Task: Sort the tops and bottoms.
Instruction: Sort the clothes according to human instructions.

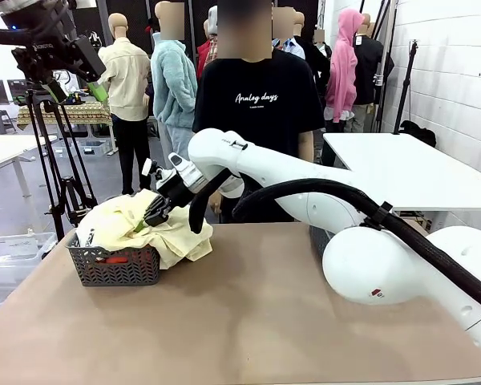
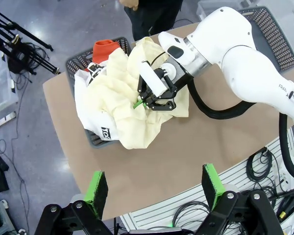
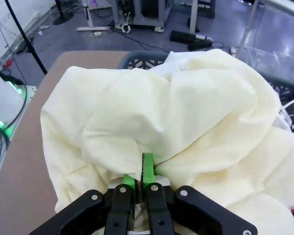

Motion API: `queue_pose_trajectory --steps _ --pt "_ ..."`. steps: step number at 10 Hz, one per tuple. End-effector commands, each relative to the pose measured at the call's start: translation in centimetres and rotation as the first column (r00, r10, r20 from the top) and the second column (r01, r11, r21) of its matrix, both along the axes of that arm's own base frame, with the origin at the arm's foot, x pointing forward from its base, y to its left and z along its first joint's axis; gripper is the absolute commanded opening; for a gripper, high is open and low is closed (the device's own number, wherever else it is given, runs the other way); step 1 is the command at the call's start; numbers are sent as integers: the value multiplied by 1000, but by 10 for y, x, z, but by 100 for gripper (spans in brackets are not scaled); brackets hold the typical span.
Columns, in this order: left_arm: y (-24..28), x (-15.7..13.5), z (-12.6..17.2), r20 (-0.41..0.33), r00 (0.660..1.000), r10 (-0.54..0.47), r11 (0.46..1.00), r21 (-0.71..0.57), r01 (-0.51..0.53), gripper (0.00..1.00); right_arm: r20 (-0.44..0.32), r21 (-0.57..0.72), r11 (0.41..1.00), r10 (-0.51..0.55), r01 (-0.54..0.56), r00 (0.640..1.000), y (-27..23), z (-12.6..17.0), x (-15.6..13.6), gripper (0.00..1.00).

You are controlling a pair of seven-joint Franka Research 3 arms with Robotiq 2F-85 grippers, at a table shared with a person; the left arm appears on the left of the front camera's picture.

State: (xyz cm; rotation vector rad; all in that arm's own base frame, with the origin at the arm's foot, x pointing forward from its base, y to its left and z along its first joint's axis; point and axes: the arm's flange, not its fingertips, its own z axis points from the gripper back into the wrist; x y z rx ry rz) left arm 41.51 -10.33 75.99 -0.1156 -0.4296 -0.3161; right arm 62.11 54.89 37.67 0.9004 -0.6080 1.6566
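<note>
- The right gripper [image 2: 146, 102] has its jaws pressed together on a fold of the pale yellow garment [image 3: 186, 122]; the right wrist view shows the green pads [image 3: 147, 171] nipping a ridge of the cloth between them.
- That garment lies heaped over the grey basket [image 1: 116, 269] at the robot's left end of the tabletop [image 1: 256, 321], with a flap spilling over the basket's right side onto the board.
- The one relation that matters: the pinch sits low in the side of the heap, so the cloth rises above and beyond the jaws. A lift straight up looks like the way to free it; I cannot make out a clear long axis in the crumple.
- Under it in the left wrist view lie the white garment with black print [image 2: 90, 105] and, at the far corner of the basket, the orange-red garment [image 2: 105, 48]. Both touch the yellow one and could be dragged along.
- The left gripper [image 2: 154, 188] hangs high above the near edge with its jaws spread wide, holding nothing; the right arm is plainly the nearer.
- The tabletop is flat, plain brown and bare in the middle, leaving room to set the garment down.
- A person in a black T-shirt [image 1: 256, 100] stands at the far edge, just behind the basket.
</note>
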Motion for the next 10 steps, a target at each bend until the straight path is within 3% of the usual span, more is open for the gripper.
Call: queue_pose_trajectory --steps 1,3,6,8,9,10 --pt "2 -2 1 -5 1000 7 1000 12 -7 100 44 38 999 37 -38 998 107 32 137 0" --pt "2 -2 1 -5 1000 7 1000 12 -7 100 86 84 996 30 -37 996 99 53 130 0" --pt "2 -2 1 -5 1000 7 1000 12 -7 100 175 116 991 41 -62 984 97 80 124 53" --pt "2 -2 1 -5 1000 7 1000 12 -7 100 177 118 991 46 -67 983 98 80 126 91" --pt "2 -2 1 -5 1000 7 1000 12 -7 100 206 143 987 36 -66 978 91 89 121 100" --pt "2 -2 1 -5 1000 7 1000 12 -7 100 249 163 984 24 -66 968 84 106 113 100"
